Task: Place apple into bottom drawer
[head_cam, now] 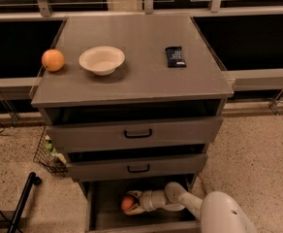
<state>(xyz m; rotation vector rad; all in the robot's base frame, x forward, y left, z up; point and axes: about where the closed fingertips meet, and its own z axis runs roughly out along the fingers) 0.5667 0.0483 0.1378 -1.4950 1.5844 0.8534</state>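
The bottom drawer (99,216) is pulled open below the two higher drawers with black handles. The apple (127,203), reddish-orange, sits inside it toward the middle. My gripper (133,204) reaches into the drawer from the right and its fingers lie around the apple, low over the drawer floor. My white arm (190,205) comes in from the bottom right.
On the cabinet top (132,76) lie an orange fruit (53,60) at the left edge, a white bowl (102,59) and a dark snack packet (175,56). A wire basket (48,154) stands left of the cabinet. A black pole (20,205) leans at the bottom left.
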